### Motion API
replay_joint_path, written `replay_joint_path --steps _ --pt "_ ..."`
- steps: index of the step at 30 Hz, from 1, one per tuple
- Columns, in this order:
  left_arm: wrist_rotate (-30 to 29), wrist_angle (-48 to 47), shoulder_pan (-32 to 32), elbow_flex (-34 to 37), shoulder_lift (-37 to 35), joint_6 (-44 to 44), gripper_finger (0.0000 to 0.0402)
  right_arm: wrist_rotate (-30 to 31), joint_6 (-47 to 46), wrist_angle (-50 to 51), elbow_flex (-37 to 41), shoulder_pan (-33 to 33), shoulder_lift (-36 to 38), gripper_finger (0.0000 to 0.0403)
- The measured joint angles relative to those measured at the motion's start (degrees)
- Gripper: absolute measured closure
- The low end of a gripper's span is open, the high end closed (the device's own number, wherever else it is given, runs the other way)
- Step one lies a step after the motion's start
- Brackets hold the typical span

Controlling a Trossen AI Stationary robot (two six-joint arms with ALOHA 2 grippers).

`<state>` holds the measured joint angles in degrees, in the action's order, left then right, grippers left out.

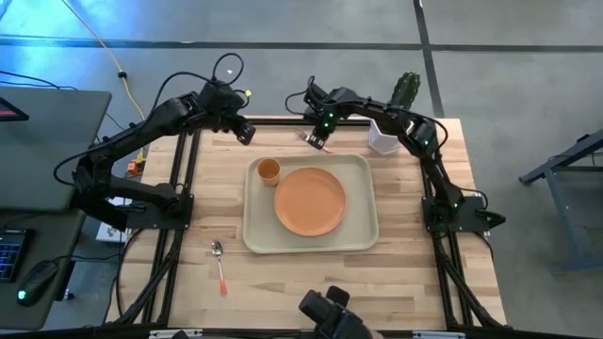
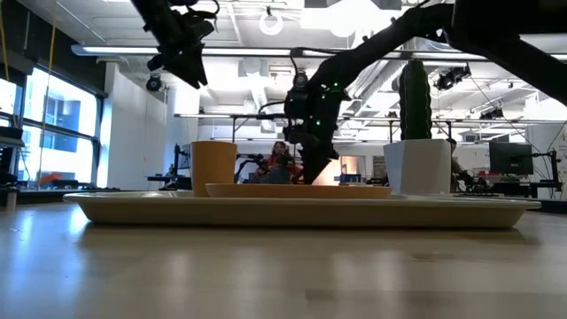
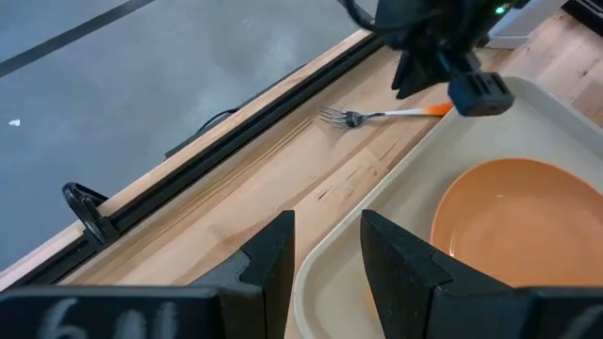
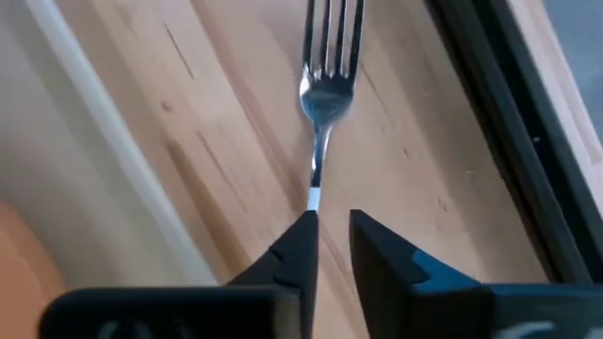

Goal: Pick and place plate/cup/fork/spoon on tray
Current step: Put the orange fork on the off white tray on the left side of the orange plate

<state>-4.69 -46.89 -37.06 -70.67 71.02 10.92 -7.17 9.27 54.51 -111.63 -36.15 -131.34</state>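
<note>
The beige tray [image 1: 363, 235] lies mid-table with the orange plate [image 1: 310, 201] and the yellow-orange cup [image 1: 268, 170] on it. The fork [image 1: 305, 137] is on the wood just beyond the tray's far rim, and also shows in the left wrist view [image 3: 377, 115]. My right gripper [image 1: 319, 142] is down at the fork's handle end, slightly open and opening. My left gripper [image 1: 244, 133] hangs open and empty above the table's far left, high in the low view [image 2: 182, 49]. The spoon [image 1: 219, 264] lies on the wood near the front left. My right gripper is at the fork's orange handle [image 3: 435, 109] but holds nothing, with a small gap between the two fingertips [image 4: 300, 240]. The fingers slant down from the table's right. The neck and tines [image 4: 328, 56] stick out past them toward the left.
A white pot with a green cactus [image 1: 384, 137] stands at the far right, close to my right arm. The table's black far rail [image 3: 236, 132] runs just behind the fork. Bare wood lies left and right of the tray.
</note>
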Motion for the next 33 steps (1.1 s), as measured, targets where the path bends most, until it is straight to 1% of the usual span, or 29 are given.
replay_joint_path --steps 5,8,11,17,20,24,30,33 --pt "-0.17 0.08 -0.04 0.00 0.00 0.00 0.0291 0.90 7.26 2.09 0.00 0.42 -1.94 0.0316" --pt "-0.56 0.39 -0.04 0.00 0.00 0.02 0.0291 -0.20 12.05 3.56 0.00 0.53 -2.78 0.0312" --pt "-0.57 0.51 -0.04 0.00 0.00 0.00 0.0291 0.09 16.39 4.09 0.00 1.17 -3.79 0.0312" --pt "-0.72 0.52 -0.07 0.00 0.00 0.00 0.0291 3.67 18.84 4.08 -0.30 2.87 -5.17 0.0313" --pt "-1.15 0.49 -0.10 0.00 0.00 -0.04 0.0291 4.06 18.57 4.41 -0.35 3.27 -5.63 0.0314" --pt "-1.37 0.59 -0.09 0.00 0.00 -0.08 0.0291 4.13 16.72 4.71 -0.31 3.35 -5.78 0.0329" --pt "-2.08 0.89 -0.10 0.00 0.80 -0.09 0.0291 3.72 14.00 5.48 -0.22 3.12 -5.89 0.0386" --pt "-2.10 0.82 -0.09 0.00 1.94 -0.09 0.0291 4.41 11.94 5.85 -0.22 3.04 -5.89 0.0396"
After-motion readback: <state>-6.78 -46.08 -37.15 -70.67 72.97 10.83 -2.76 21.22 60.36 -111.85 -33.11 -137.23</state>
